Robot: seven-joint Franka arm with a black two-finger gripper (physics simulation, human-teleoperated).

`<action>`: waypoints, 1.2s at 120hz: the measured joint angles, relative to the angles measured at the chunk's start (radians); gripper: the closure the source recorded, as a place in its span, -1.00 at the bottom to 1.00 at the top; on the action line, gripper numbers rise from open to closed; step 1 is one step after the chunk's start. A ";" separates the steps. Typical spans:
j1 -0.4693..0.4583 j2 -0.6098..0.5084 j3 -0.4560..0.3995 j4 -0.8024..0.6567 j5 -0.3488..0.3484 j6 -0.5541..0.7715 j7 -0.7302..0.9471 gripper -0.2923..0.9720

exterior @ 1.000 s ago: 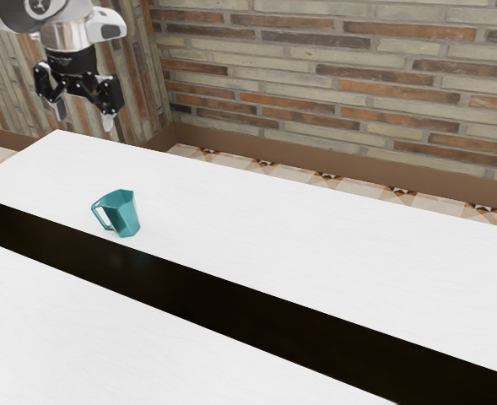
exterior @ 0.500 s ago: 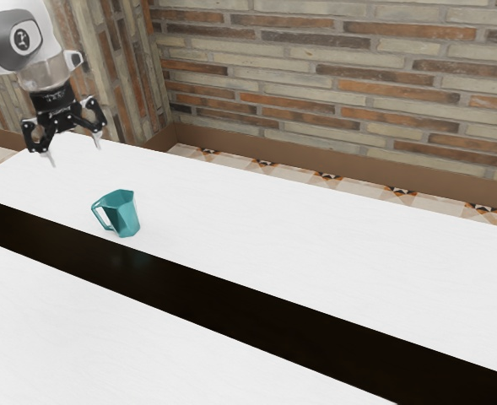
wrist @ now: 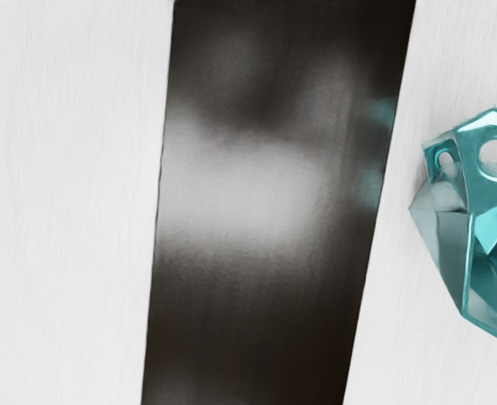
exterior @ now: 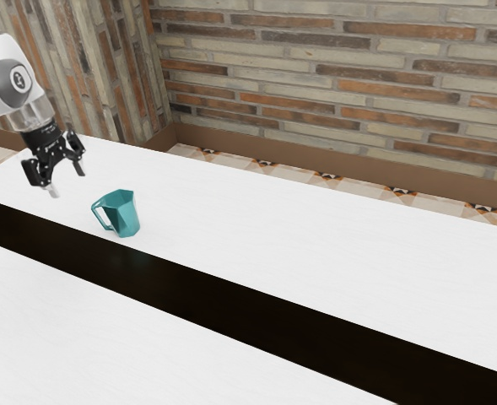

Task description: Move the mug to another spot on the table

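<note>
Teal mug (exterior: pixel 117 213) on the white table (exterior: pixel 332 228), gripper (exterior: pixel 66 179) apart from it.
The mug stands just beside the table's dark stripe (exterior: pixel 231 308), handle toward the exterior view's left; the gripper hovers near, up and to that view's left, fingers spread and empty.

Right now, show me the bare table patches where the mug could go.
The widest free patch is the white table stretching from the mug toward the exterior view's right, between the dark strip and the far edge. The near white slab below that strip is bare too. Tightest spot: beside the mug, where the open end effector hangs.
</note>
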 joint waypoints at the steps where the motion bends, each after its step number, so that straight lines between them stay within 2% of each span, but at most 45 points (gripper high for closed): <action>1: 0.003 0.006 0.000 0.004 -0.001 0.002 -0.003 -0.54; 31: 0.049 0.171 -0.009 0.146 -0.036 0.031 -0.071 -0.54; 70: 0.111 0.306 -0.014 0.217 -0.142 0.081 -0.098 -0.54; 91: 0.133 0.335 -0.014 0.221 -0.241 0.098 -0.075 -0.54; 144: 0.153 0.390 -0.051 0.221 -0.318 0.160 -0.017 -0.54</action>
